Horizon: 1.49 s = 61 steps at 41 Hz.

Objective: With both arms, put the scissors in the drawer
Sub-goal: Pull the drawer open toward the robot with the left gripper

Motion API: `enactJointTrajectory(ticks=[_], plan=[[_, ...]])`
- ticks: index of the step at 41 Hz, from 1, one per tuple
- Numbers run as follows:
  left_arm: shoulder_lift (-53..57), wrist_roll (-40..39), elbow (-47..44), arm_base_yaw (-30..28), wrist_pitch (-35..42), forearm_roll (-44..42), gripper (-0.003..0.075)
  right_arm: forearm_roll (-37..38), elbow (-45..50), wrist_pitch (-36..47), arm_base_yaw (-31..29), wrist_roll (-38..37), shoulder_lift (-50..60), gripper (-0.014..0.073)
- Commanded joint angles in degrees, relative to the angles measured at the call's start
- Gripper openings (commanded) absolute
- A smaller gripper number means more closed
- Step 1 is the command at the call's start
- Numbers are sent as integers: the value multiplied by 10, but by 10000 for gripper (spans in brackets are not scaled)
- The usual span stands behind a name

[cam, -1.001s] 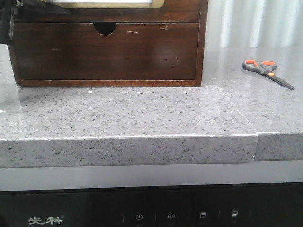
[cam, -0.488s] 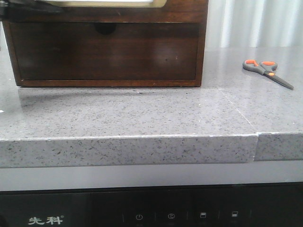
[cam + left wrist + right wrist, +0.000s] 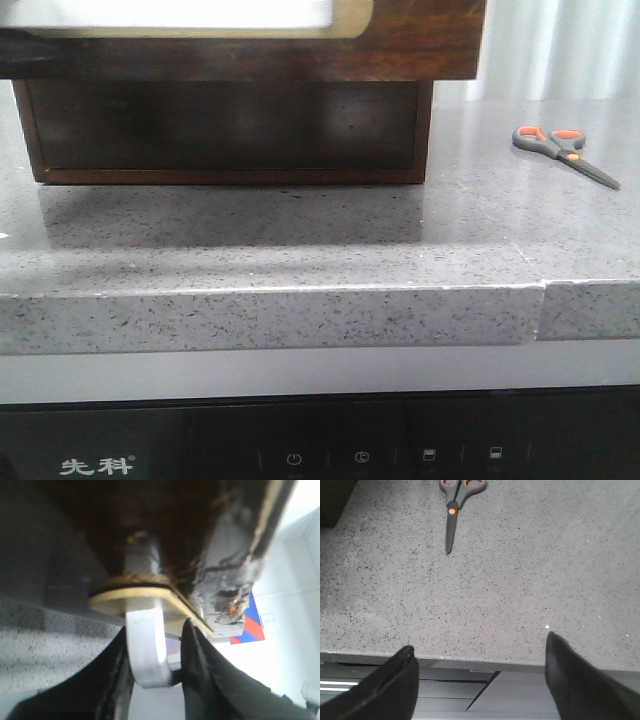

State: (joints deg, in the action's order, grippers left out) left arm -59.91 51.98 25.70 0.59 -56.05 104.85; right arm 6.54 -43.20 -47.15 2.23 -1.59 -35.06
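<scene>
Above the grey speckled desk (image 3: 300, 240), the dark wooden drawer (image 3: 400, 40) now juts further out, left claw (image 3: 152, 650) pinching its white handle (image 3: 145, 645); right claw (image 3: 477, 675) spread, orange-looped grey scissors (image 3: 565, 152) untouched on the desk to the cabinet's right.

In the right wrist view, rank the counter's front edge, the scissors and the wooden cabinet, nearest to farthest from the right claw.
1. Counter's front edge, just beyond the right claw.
2. Scissors, farther back on the counter.
3. Wooden cabinet, farthest, toward the robot's left.
</scene>
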Motion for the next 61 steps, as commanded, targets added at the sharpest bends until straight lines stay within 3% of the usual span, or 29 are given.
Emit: enactJointTrajectory(ticks=[1, 8, 11, 23, 34, 38, 43, 50, 54, 61], plan=[[19, 33, 13, 2, -44, 17, 208, 9, -13, 37, 0, 4, -5, 550], [19, 33, 13, 2, -44, 17, 505, 9, -13, 37, 0, 4, -5, 550], [19, 33, 13, 2, -44, 17, 556, 9, -13, 37, 0, 4, -5, 550], [38, 33, 2, 2, -43, 12, 556, 9, -13, 37, 0, 4, -5, 550], [155, -12, -18, 2, -30, -31, 555, 9, -13, 37, 0, 4, -5, 550], [190, -55, 5, 2, -2, -113, 554, 9, -13, 37, 0, 4, -5, 550], [216, -144, 76, 2, 31, -314, 546, 9, -13, 37, 0, 4, -5, 550], [219, -260, 200, 2, 12, -563, 546, 9, -13, 37, 0, 4, -5, 550], [219, -283, 262, 2, -6, -637, 546, 9, -13, 37, 0, 4, -5, 550], [219, -284, 323, 23, -20, -667, 546, 9, -13, 37, 0, 4, -5, 550]])
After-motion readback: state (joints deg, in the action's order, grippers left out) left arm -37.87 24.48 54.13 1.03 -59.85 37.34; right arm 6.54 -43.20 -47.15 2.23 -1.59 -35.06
